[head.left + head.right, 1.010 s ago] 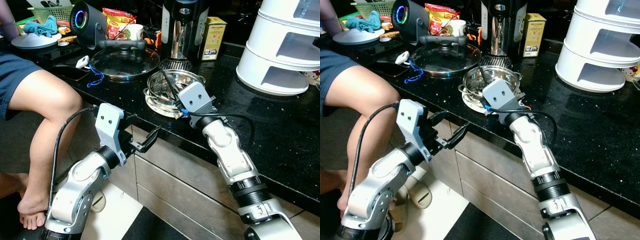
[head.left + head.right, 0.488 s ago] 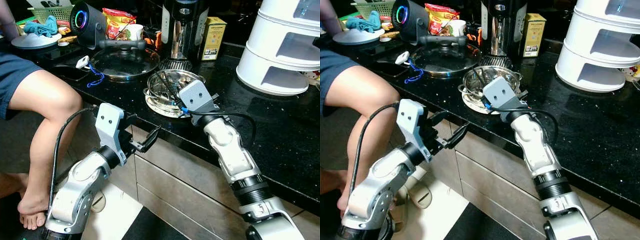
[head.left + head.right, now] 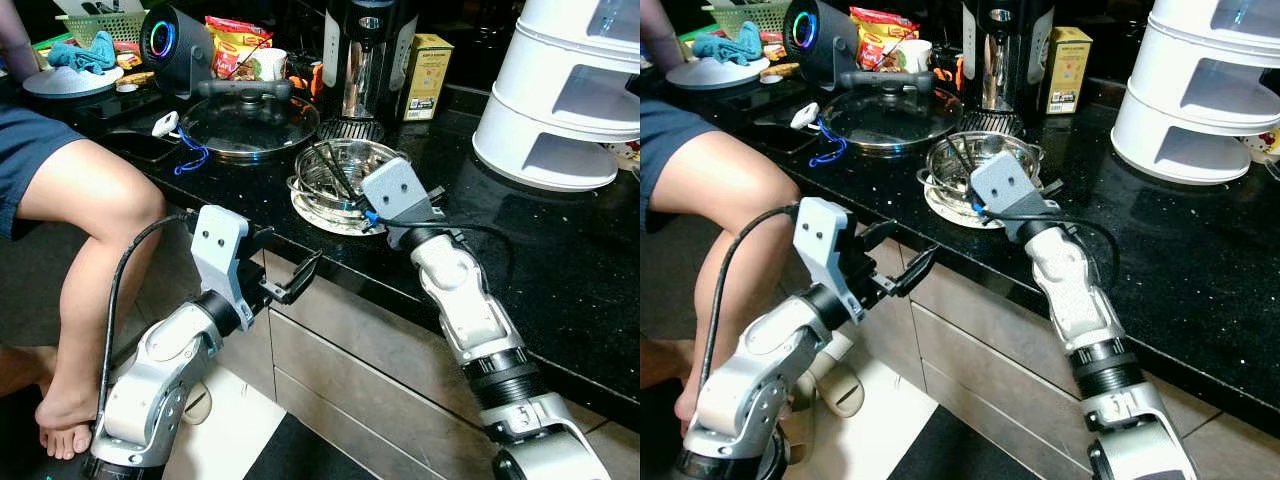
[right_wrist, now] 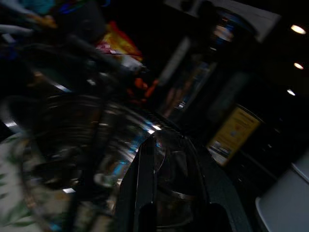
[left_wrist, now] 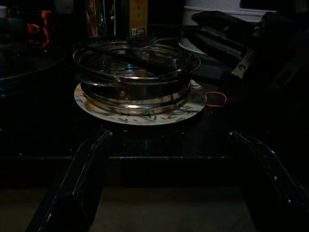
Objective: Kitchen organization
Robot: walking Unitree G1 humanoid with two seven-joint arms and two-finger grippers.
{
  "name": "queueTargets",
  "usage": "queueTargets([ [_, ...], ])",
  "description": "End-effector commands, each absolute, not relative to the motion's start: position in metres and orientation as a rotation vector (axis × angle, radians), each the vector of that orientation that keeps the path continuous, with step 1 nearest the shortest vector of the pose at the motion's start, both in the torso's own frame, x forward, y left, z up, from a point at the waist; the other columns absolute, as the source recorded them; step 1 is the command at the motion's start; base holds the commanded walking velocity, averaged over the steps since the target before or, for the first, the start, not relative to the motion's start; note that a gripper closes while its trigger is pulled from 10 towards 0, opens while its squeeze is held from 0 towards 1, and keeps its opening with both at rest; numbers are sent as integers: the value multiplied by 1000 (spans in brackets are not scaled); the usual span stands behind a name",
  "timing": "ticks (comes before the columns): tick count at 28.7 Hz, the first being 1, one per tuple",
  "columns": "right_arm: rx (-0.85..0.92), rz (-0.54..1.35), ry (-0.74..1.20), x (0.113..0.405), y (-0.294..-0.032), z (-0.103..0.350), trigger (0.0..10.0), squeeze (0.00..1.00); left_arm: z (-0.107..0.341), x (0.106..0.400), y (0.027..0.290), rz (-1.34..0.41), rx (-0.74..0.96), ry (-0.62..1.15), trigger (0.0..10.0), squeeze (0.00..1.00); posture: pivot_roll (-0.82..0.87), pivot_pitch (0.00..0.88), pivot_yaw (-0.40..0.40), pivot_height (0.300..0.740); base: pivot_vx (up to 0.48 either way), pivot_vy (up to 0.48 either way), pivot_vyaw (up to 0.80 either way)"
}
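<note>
The steel bowl (image 3: 343, 170) sits on a patterned plate (image 5: 140, 115) near the black counter's (image 3: 560, 270) front edge. The right gripper (image 3: 335, 172) reaches over its rim, fingers apparently narrow, grip uncertain. Best to pinch 1 wall firmly and lift straight. The left gripper (image 3: 300, 275) hangs wide at the edge.

Right wrist view (image 4: 145, 145) dark, blurred

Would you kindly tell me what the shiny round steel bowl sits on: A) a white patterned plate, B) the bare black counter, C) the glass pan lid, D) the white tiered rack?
A: the shiny round steel bowl rests on a white patterned plate, whose rim shows all around its base.
</note>
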State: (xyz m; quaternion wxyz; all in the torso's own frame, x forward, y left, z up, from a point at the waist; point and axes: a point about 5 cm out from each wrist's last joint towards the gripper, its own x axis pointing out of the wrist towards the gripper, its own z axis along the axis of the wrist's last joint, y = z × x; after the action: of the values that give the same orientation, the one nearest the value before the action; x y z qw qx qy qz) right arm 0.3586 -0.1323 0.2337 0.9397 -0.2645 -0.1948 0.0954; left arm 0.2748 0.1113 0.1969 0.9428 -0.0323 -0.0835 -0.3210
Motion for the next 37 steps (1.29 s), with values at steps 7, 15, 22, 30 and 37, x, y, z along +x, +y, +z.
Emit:
queueTargets([
  [7, -274, 154, -399, 361, -144, 243, 0, 0, 200, 275, 106, -671, -59, -193, 10000, 0, 51, 48, -17, 740, 0, 0, 0],
  [15, -44, 196, -411, 359, -143, 249, 0, 0, 201, 274, 103, -675, -64, -208, 10000, 0, 53, 46, -14, 740, 0, 0, 0],
  [22, 108, 293, -422, 355, -138, 253, 0, 0, 202, 274, 103, -672, -74, -209, 10000, 0, 48, 51, -11, 740, 0, 0, 0],
  [30, 354, 344, -456, 351, -141, 262, 10000, 0, 202, 275, 103, -661, -82, -215, 10000, 0, 50, 51, -13, 740, 0, 0, 0],
  [37, 405, 172, -456, 357, -177, 265, 10000, 0, 203, 275, 99, -667, -89, -221, 10000, 0, 46, 49, -13, 740, 0, 0, 0],
])
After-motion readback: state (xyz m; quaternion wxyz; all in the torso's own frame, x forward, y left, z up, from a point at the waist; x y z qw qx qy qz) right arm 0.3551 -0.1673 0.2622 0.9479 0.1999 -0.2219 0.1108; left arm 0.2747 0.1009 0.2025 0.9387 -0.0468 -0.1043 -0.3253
